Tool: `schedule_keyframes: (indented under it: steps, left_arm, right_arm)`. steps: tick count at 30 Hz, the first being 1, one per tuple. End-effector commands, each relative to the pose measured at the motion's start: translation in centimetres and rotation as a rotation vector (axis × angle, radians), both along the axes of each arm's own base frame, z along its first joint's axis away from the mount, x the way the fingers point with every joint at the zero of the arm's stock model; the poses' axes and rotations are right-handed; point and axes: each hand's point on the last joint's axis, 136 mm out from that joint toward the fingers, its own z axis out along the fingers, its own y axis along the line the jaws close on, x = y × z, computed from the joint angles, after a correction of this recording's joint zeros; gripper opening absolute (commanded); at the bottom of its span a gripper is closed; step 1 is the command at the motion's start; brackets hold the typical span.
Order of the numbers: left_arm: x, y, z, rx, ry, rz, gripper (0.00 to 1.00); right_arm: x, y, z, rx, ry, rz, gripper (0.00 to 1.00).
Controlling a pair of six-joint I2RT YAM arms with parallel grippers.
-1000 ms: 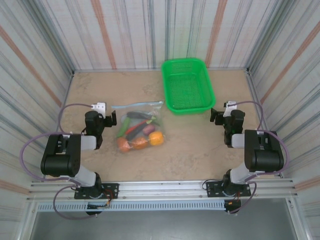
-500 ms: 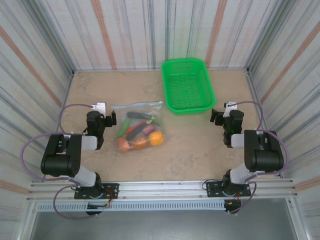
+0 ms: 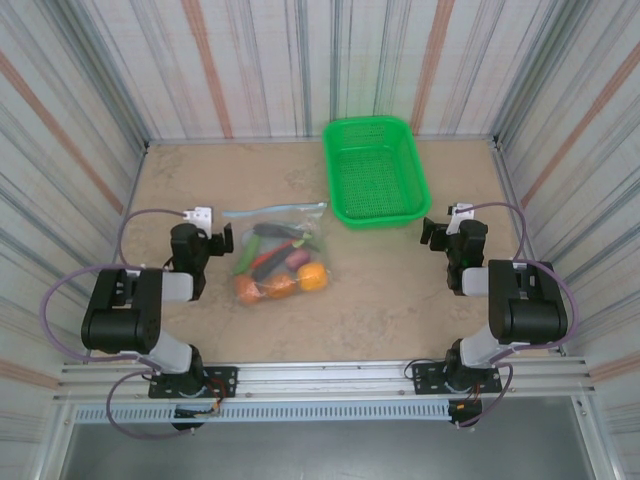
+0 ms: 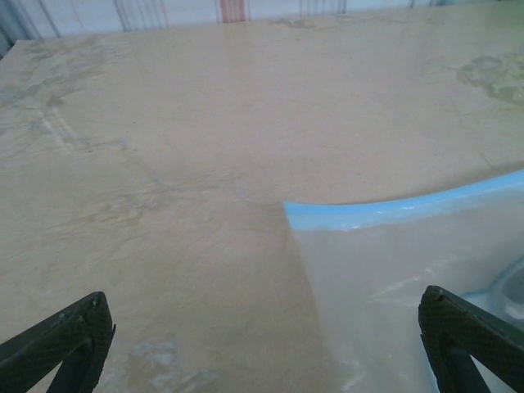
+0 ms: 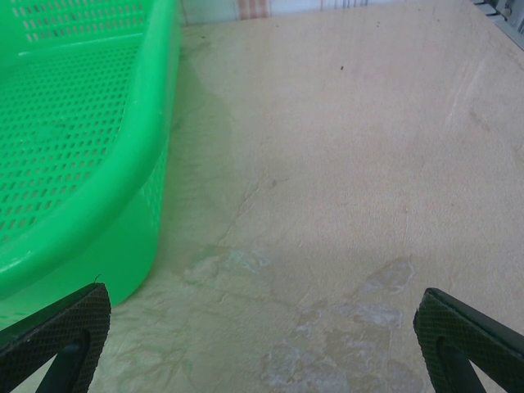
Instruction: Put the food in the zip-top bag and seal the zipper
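Observation:
The zip-top bag (image 3: pixel 262 225) lies flat on the table at centre left, its light blue zipper (image 3: pixel 275 212) along the far edge. The food (image 3: pixel 282 268), orange, purple, green, red and dark pieces, lies within the bag's outline. My left gripper (image 3: pixel 200 237) stands open just left of the bag. In the left wrist view the left gripper (image 4: pixel 266 352) is open with the bag's corner (image 4: pixel 409 278) and zipper (image 4: pixel 393 211) ahead, the right finger (image 4: pixel 467 332) over the plastic. My right gripper (image 3: pixel 450 230) stands open at the right, nothing between its fingers (image 5: pixel 471 336).
A green mesh basket (image 3: pixel 376 170) stands at the back centre, its near right corner close to my right gripper; its wall (image 5: pixel 123 237) is at the left of the right wrist view. Striped walls enclose the table on three sides.

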Motion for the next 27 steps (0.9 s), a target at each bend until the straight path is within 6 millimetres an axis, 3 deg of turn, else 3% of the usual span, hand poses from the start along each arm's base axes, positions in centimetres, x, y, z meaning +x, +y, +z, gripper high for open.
schedule_keyframes:
  steps: [1,4,27]
  left_arm:
    - [0.52,-0.49,0.73,-0.017,-0.011,-0.023,0.99]
    - [0.35,0.22,0.69,0.006,-0.017,0.037,0.99]
    - [0.30,-0.05,0.74,0.020,-0.019,0.034,0.99]
  right_arm:
    - [0.17,-0.33,0.00,0.007,0.004,-0.018,0.99]
    - [0.15,-0.32,-0.06,0.008,0.006,-0.017,0.99]
    - [0.14,-0.34,-0.05,0.008,0.006,-0.018,0.99]
